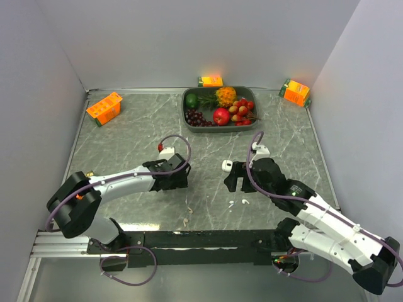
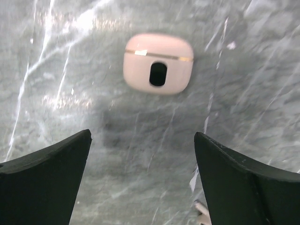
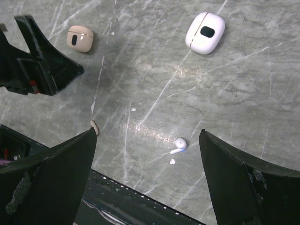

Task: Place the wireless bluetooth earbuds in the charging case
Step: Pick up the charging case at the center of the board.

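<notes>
Earbuds [image 1: 244,202] loose on the counter [image 1: 126,145], charging case [image 2: 158,63] shut, nothing inserted yet.
I have the left fingers [image 2: 51,173] spread wide and empty. The beige charging case lies flat on the marble ahead of them, roughly centred on the gap and clear of both tips, and its lid looks closed along the gold seam. My right fingers [image 3: 51,173] are just as wide and hold nothing. One white earbud [image 3: 179,145] lies on the counter well below them, touching neither. A small beige bit [image 3: 94,126] lies down there too, in view just beside one tip, and I cannot tell what it is. A white case [image 3: 205,33] lies farther ahead. By my reckoning the whole job remains: open the lid, pick up each bud, seat it.
</notes>
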`<state>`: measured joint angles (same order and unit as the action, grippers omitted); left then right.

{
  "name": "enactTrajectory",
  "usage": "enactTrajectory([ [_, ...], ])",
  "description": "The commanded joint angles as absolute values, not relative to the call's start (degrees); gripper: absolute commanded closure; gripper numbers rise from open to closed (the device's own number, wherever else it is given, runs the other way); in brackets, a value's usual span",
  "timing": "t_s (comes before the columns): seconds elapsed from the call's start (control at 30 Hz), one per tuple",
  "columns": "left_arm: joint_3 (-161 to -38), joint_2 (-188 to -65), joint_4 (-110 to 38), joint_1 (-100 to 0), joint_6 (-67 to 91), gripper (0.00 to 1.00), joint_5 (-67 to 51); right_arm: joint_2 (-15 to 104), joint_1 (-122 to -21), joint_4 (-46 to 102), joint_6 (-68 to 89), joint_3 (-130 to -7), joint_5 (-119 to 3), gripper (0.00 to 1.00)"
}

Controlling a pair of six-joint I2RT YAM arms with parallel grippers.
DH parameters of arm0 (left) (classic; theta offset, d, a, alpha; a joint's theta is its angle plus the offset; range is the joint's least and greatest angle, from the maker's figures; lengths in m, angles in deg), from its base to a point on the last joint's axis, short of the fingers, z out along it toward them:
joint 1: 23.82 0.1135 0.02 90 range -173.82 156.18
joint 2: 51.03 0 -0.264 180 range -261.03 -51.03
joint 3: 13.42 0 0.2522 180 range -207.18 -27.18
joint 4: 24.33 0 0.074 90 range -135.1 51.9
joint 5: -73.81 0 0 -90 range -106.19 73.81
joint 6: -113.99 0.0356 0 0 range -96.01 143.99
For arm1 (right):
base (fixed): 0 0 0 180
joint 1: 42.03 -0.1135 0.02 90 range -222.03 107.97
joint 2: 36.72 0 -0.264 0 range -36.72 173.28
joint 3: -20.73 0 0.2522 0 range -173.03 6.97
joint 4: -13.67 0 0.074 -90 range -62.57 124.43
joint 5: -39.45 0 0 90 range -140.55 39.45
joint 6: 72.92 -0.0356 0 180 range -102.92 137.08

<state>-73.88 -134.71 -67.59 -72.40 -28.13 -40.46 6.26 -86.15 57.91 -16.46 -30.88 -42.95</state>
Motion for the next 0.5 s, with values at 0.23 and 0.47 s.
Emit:
enactTrajectory([
  [0.23,-78.24,-140.24,-62.61,-69.61,-26.20,0.05,-39.83,8.54,-86.41,57.05,-15.88,-32.05,-43.08,0.02],
  [0.47,-85.00,-146.92,-67.62,-68.56,-23.65,0.21,-42.12,9.07,-86.41,57.05,-15.44,-32.32,-42.90,0.02],
])
